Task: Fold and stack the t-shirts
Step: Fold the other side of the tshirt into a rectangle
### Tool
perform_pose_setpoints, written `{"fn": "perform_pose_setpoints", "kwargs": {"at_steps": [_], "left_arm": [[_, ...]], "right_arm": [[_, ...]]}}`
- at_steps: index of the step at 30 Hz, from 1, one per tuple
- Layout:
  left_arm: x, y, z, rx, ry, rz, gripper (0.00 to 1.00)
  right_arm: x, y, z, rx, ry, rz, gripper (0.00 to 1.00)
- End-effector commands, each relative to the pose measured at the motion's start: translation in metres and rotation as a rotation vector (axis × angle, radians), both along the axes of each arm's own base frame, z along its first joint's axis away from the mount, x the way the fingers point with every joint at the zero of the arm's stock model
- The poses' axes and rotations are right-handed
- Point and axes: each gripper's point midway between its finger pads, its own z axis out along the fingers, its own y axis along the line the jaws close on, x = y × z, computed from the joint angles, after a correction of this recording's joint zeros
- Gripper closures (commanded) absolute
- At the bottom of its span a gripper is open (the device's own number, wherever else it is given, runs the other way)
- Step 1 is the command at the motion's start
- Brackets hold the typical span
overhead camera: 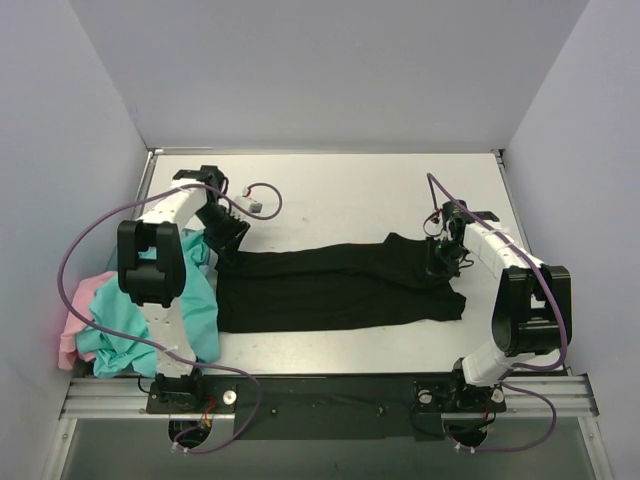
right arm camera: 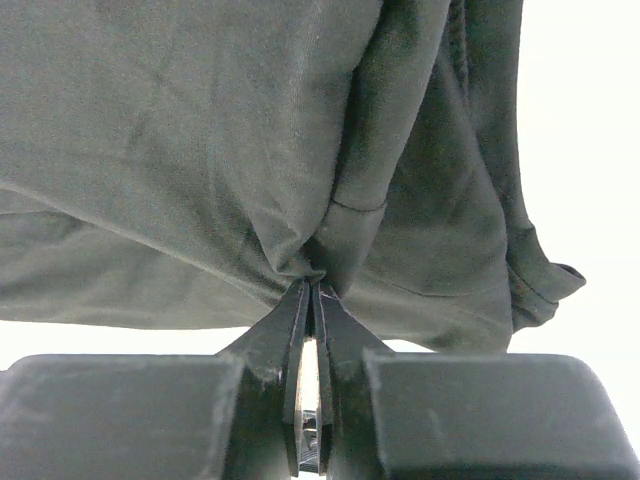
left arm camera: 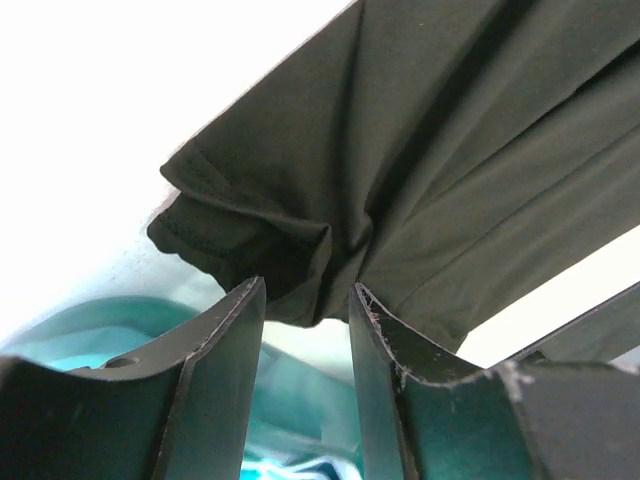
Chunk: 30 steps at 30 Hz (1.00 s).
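Observation:
A large black t-shirt [overhead camera: 340,290] lies as a long folded band across the middle of the white table [overhead camera: 350,190]. At its left end my left gripper [overhead camera: 228,243] stands open. In the left wrist view the shirt's bunched corner [left arm camera: 270,250] sits just past the parted fingertips of the left gripper [left arm camera: 306,300], with nothing between them. My right gripper [overhead camera: 440,262] is shut on the shirt's right end. The right wrist view shows the right gripper [right arm camera: 313,288] pinching a gathered fold of the black cloth [right arm camera: 200,130]. Teal t-shirts [overhead camera: 195,310] and a pink one [overhead camera: 80,310] lie heaped at the left edge.
Grey walls close in the table on the left, back and right. A metal rail [overhead camera: 330,385] with both arm bases runs along the near edge. A purple cable [overhead camera: 265,195] loops over the table beside the left arm. Teal cloth [left arm camera: 80,335] lies under the left fingers.

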Motion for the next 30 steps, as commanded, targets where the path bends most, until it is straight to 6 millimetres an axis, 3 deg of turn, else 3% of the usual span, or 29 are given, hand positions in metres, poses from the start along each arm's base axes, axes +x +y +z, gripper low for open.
{"fn": "perform_pose_setpoints", "kwargs": {"at_steps": [1, 5, 9, 10, 13, 16, 19, 21, 24, 30], "left_arm": [[-0.009, 0.016, -0.018, 0.064, 0.036, 0.012, 0.50], [-0.006, 0.020, -0.030, 0.089, 0.034, 0.013, 0.53], [-0.015, 0.003, -0.023, -0.005, 0.070, 0.007, 0.85], [-0.016, -0.002, -0.019, -0.041, 0.071, 0.007, 0.99], [-0.017, -0.012, -0.009, -0.096, 0.069, 0.018, 1.00], [0.001, -0.016, 0.014, -0.132, -0.022, 0.061, 1.00], [0.011, -0.014, 0.039, -0.141, -0.094, 0.086, 1.00], [0.007, -0.009, 0.044, -0.127, -0.099, 0.099, 1.00], [0.003, -0.004, 0.045, -0.128, -0.110, 0.122, 1.00], [-0.018, 0.002, 0.019, -0.102, -0.040, 0.150, 1.00]], "right_arm": [[-0.005, -0.005, 0.006, -0.030, 0.015, -0.003, 1.00], [-0.004, -0.009, 0.007, -0.043, 0.018, -0.022, 1.00], [-0.007, -0.023, 0.014, -0.071, 0.014, -0.070, 1.00], [-0.006, -0.024, 0.018, -0.069, -0.002, -0.075, 1.00], [-0.002, -0.023, 0.029, -0.057, -0.031, -0.064, 1.00], [0.008, -0.019, 0.045, -0.035, -0.069, -0.042, 1.00], [0.006, -0.015, 0.054, -0.022, -0.060, -0.031, 1.00], [-0.002, -0.015, 0.055, -0.025, -0.047, -0.034, 1.00], [-0.011, -0.013, 0.049, -0.018, -0.018, -0.059, 1.00], [-0.030, -0.016, 0.017, -0.026, 0.093, -0.107, 1.00]]}}
